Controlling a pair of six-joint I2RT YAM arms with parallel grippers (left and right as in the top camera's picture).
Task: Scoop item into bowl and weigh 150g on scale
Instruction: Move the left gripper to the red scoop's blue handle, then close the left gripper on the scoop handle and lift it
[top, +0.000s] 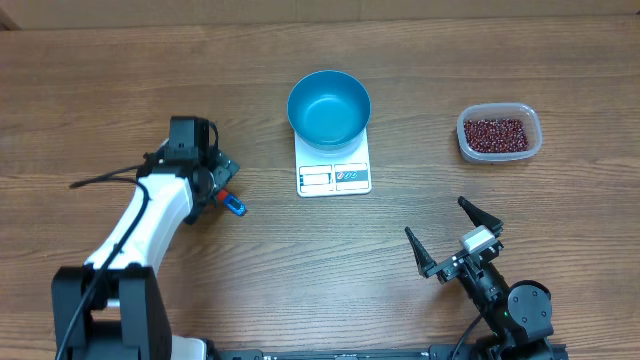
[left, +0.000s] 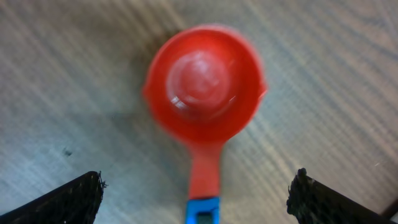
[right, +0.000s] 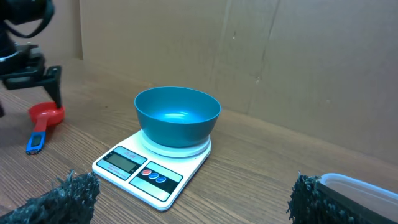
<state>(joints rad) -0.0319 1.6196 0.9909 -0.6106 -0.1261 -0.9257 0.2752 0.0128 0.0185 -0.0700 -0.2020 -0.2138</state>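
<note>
The round, deep, bright blue bowl (top: 329, 107) is parked on the small flat white kitchen scale (top: 334, 176), mid-table. The small dark red-brown beans (top: 496, 132) are heaped in a clear rounded-rectangular plastic tub (top: 466, 145), well off to the scale's right. A red plastic scoop with a blue handle tip (left: 204, 84) is laid flat on the wood, cup up. The left gripper (top: 210, 172) is hung right over it, jaws spread wide either side, no contact seen. The right gripper (top: 445, 232) is spread wide too, near the front edge, with nothing held.
</note>
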